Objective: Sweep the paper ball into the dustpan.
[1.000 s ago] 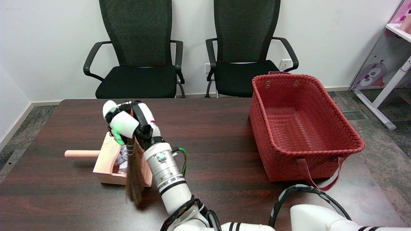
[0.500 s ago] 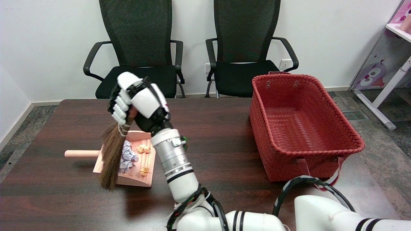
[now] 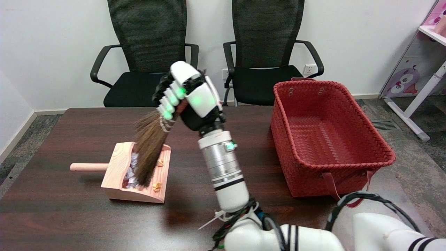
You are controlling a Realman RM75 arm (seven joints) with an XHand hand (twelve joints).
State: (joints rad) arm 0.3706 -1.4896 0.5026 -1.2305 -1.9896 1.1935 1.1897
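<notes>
Paper ball [image 3: 131,171], crumpled white, lies inside the wooden dustpan [image 3: 120,164] near its back wall, partly hidden by brush bristles. Two small orange scraps [image 3: 157,186] also in the pan, toward its open lip at 3 o'clock from the ball. Dustpan sits on the dark table [image 3: 69,216], round handle pointing to 9 o'clock. Brush [image 3: 149,150] hangs tilted, brown bristles down over the pan; can't tell if the tips touch it. Right hand [image 3: 190,97] holds the brush by its handle, fingers wrapped tight round it, raised at 1 o'clock from the pan. Red woven basket [image 3: 348,167] well apart at 3 o'clock. Two black chairs [image 3: 150,45] behind the table at 12 o'clock.
</notes>
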